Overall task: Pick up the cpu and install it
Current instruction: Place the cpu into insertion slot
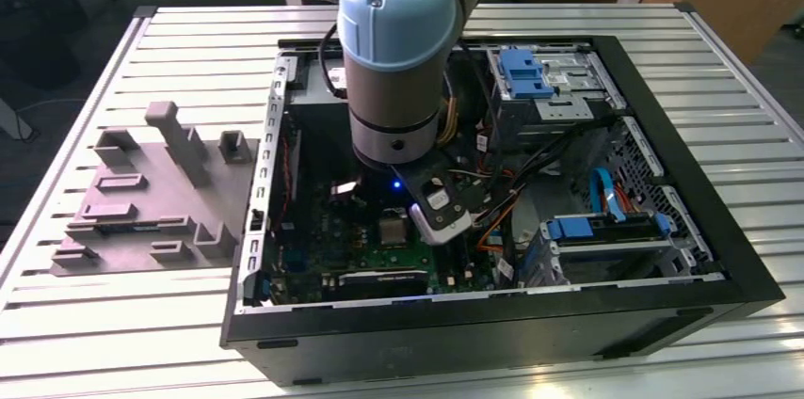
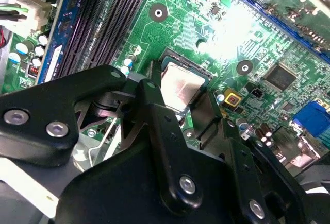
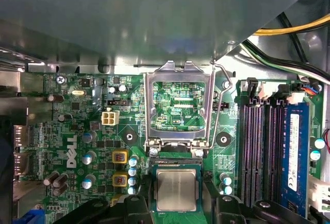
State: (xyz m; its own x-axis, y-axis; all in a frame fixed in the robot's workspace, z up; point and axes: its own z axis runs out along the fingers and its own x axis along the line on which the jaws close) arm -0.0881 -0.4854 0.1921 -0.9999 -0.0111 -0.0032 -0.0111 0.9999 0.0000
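The cpu [image 3: 177, 189], a small square chip with a pale silver top, lies level over the socket on the green motherboard [image 3: 98, 147]. In the second wrist view the cpu [image 2: 180, 87] sits between my black fingers [image 2: 209, 108], which press in on two opposite sides. My gripper [image 2: 181, 94] is shut on it. The socket's metal frame [image 3: 179, 72] stands flipped open just beyond the chip, with its lever [image 3: 220, 105] raised. In the exterior view my gripper [image 1: 408, 230] reaches down into the open computer case [image 1: 703, 230], over the board near the case's front edge.
Dark memory slots [image 3: 258, 147] and a blue memory stick [image 3: 295, 149] run beside the socket. Loose cables [image 1: 503, 173], blue-tabbed drive bays [image 1: 528, 74] and a drive cage [image 1: 603, 230] crowd the case on the exterior view's right. A grey parts fixture [image 1: 138, 201] lies outside the case.
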